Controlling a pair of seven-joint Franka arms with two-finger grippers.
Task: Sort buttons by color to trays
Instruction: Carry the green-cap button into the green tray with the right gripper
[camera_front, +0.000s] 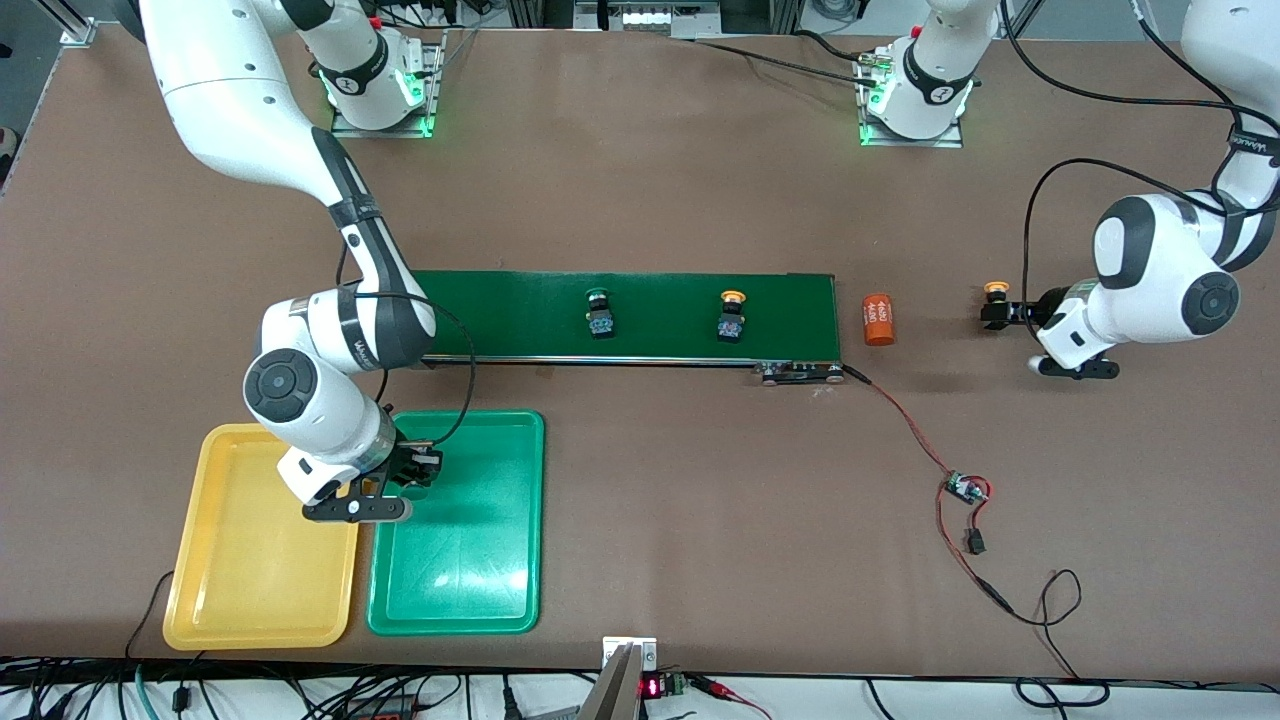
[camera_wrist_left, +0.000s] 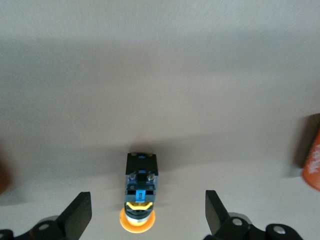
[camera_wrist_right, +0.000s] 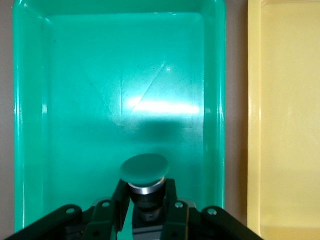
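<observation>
My right gripper hangs over the green tray, at the side next to the yellow tray. It is shut on a green button, cap pointing away from the wrist. My left gripper is low at the left arm's end of the table, open, its fingers either side of a yellow button lying on the table and not touching it. A green button and another yellow button stand on the belt.
The long dark-green conveyor belt runs across the middle of the table. An orange cylinder lies between the belt's end and the left gripper. A red-black wire with a small circuit board trails from the belt toward the front camera.
</observation>
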